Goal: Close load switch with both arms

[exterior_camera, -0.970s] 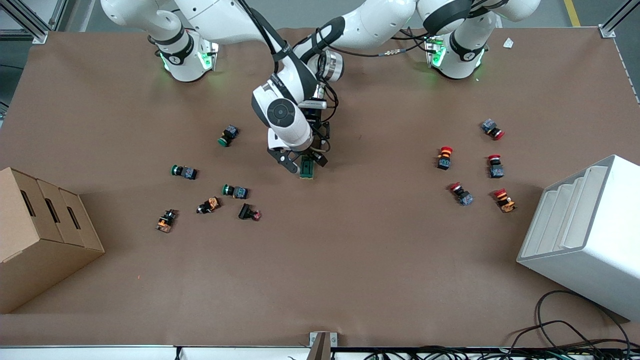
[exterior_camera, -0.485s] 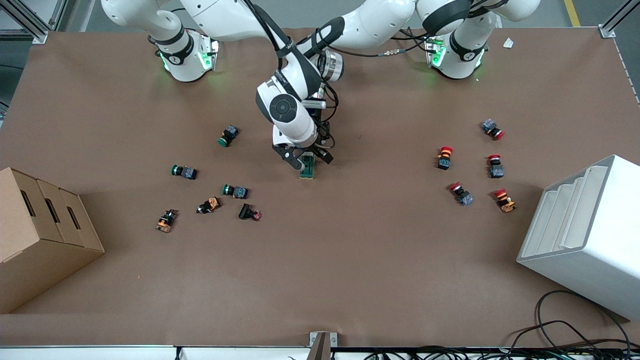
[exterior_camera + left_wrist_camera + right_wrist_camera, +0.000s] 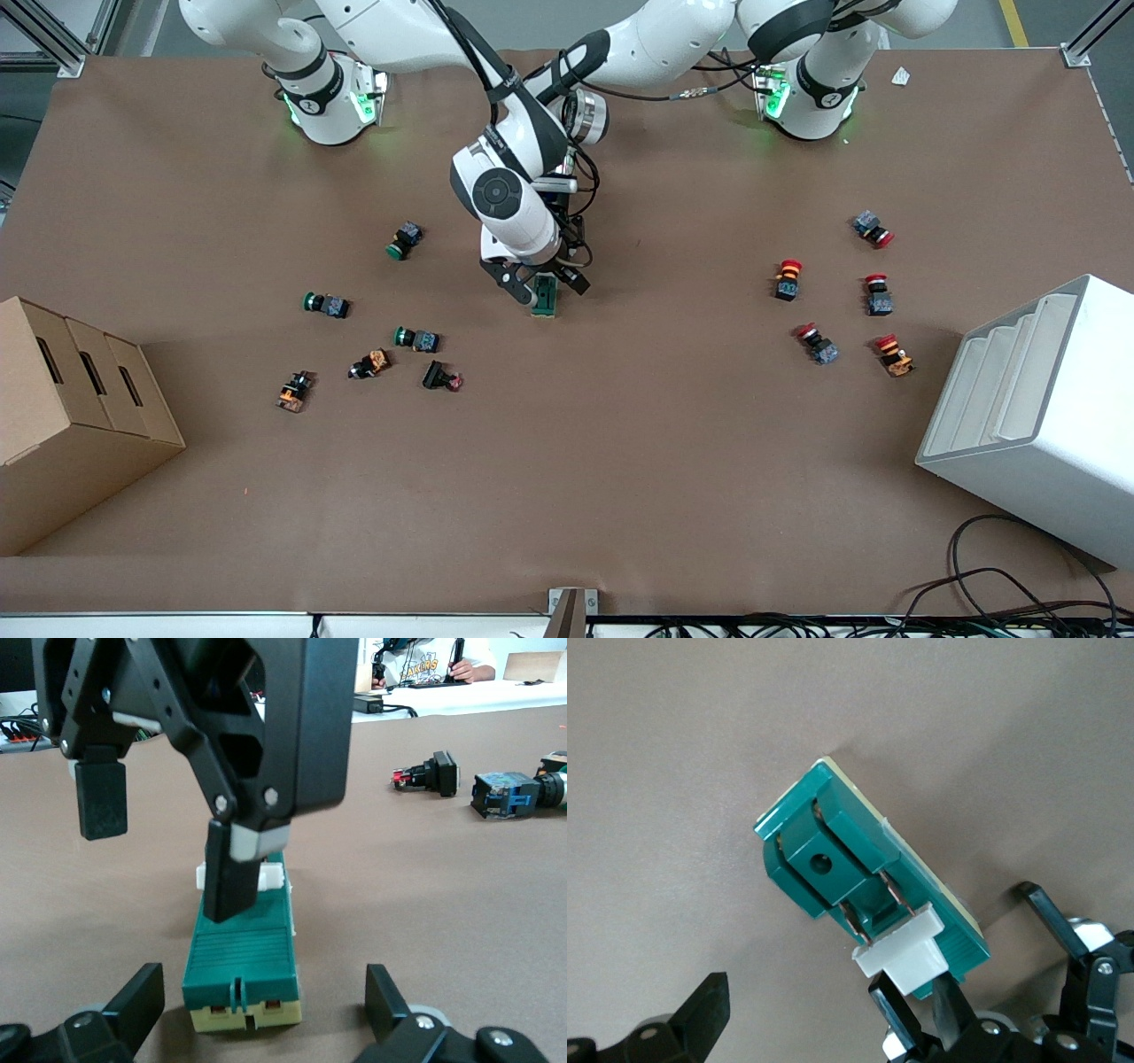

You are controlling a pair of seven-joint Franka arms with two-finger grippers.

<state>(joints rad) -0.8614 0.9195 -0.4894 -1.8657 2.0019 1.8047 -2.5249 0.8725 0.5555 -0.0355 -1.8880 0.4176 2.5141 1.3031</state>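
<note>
1. Right gripper (image 3: 538, 286): fingers spread, only one of them over the load switch (image 3: 546, 297). In the left wrist view one finger (image 3: 232, 877) is down at the switch's white lever (image 3: 273, 877); the other hangs clear, beside the switch.
2. Left gripper (image 3: 262, 1003): fingers spread wide, low at the table (image 3: 620, 461), flanking the switch's cream end without touching it.
3. Load switch: flat on the table mid-table, well apart from every button.
4. Green push buttons (image 3: 405, 239) lie toward the right arm's end from the switch, red push buttons (image 3: 787, 279) toward the left arm's end.
5. Cardboard box (image 3: 71, 416): at the right arm's end, slotted; contents not visible.
6. White bin (image 3: 1036, 416): at the left arm's end, stepped inside; nothing seen in it.
</note>
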